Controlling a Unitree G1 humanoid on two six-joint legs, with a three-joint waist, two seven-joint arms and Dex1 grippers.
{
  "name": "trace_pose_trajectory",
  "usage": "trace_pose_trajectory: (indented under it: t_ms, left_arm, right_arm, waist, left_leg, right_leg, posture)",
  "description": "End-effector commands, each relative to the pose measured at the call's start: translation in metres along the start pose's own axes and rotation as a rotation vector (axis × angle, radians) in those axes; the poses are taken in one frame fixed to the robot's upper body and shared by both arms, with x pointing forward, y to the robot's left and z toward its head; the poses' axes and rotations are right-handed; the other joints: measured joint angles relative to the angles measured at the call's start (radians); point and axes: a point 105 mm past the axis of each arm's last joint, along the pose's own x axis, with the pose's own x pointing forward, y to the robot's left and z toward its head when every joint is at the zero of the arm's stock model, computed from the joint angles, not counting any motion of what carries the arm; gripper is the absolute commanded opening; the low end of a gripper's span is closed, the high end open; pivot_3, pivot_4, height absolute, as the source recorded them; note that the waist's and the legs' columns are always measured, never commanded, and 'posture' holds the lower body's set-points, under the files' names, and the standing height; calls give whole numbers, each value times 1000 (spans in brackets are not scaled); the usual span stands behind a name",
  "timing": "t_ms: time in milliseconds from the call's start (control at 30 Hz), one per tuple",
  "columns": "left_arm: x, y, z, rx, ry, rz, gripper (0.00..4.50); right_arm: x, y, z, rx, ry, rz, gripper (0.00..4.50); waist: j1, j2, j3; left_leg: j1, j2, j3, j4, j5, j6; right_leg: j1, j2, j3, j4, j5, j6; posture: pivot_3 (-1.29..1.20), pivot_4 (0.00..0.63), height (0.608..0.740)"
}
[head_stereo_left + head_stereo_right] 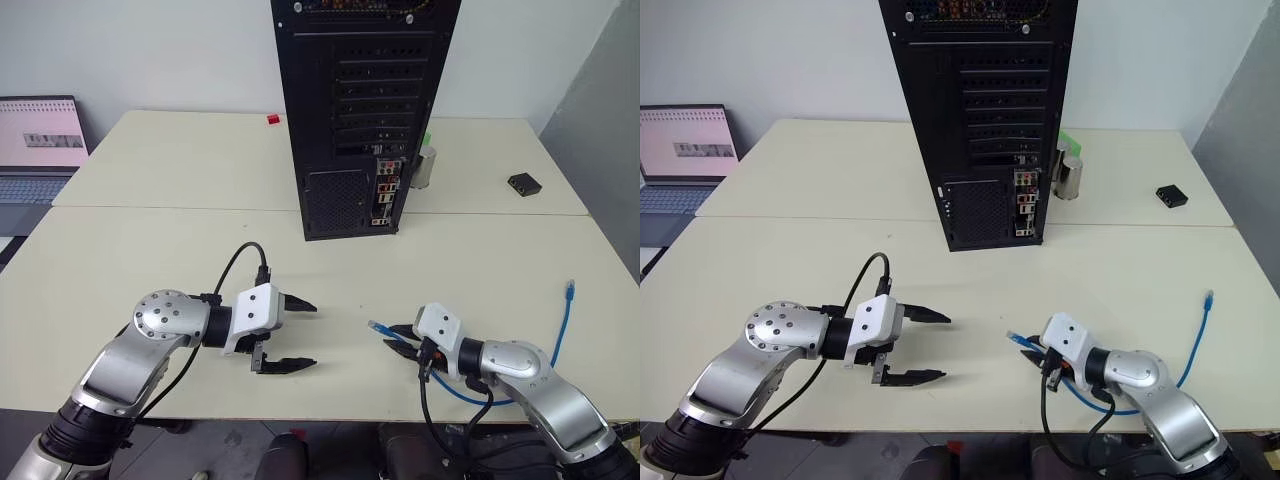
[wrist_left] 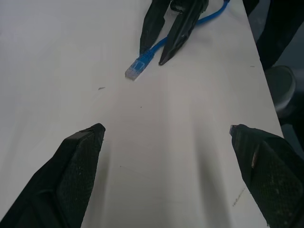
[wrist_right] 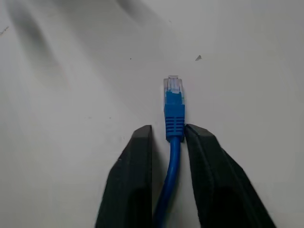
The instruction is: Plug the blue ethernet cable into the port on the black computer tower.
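Fingers of the right gripper (image 3: 167,142) are closing on the blue ethernet cable (image 3: 173,156) just behind its plug (image 3: 173,87), one black pad on each side of the cord, with the plug sticking out ahead of the tips and low over the cream table (image 1: 200,250). From there the cord loops back under the right wrist and runs out to the right, its far end (image 1: 570,291) lying free on the table.

To my eye the grasp is not made yet and will sit on the cord and boot, not the plug body, so the plug may swivel when pushed. A good next move, I judge, is to finish closing, lift clear of the table and bring the plug toward the strip of coloured connectors (image 1: 386,190) low on the rear face of the black computer tower (image 1: 355,110), which stands well apart, further back (the exact port is too small to pick out).

Slack looks ample. Left gripper (image 1: 293,335) hangs spread wide and empty, nearby to the left; it could steady the plug if it twists.
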Motion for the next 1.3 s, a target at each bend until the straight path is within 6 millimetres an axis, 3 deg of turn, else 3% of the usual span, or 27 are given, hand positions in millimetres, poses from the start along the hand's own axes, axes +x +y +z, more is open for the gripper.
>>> trace_pose_trajectory:
  t_ms: [33,300,600,933,1033,1300]
  left_arm:
    - [4,2,8,58,-19,-24,4500]
    - [19,5,4,92,-18,-78,4500]
    - [40,25,1,136,-38,-46,4500]
    - [46,30,7,148,-73,-55,4500]
    - [48,29,8,155,-79,-57,4054]
    - [50,30,10,164,-84,-50,2142]
  right_arm:
    - [1,-4,14,-85,-10,0,167]
    - [11,7,50,-171,-70,89,54]
    - [14,9,57,-208,-60,121,37]
    - [17,8,60,-222,-65,119,36]
    - [19,8,62,-226,-72,121,36]
    - [20,9,65,-231,-79,124,35]
  waist:
    - [0,0,0]
    - [0,0,0]
    - [1,0,0]
    - [0,0,0]
    - [0,0,0]
    - [0,0,0]
  left_leg:
    - [0,0,0,0,0,0]
    - [0,0,0,0,0,0]
    - [-1,-1,-1,1,0,0]
    - [-1,-1,-2,1,0,0]
    - [-1,-1,-2,1,0,0]
    - [-1,-1,-2,1,0,0]
  right_leg:
    - [0,0,0,0,0,0]
    - [0,0,-1,0,0,0]
    - [0,0,-2,0,0,-1]
    - [0,0,-2,1,0,-1]
    - [0,0,-2,1,0,-1]
    - [0,0,-2,1,0,-1]
  posture:
    - [0,150,740]
    - [0,150,740]
    - [0,150,740]
    - [0,150,740]
    - [0,150,740]
    - [0,150,740]
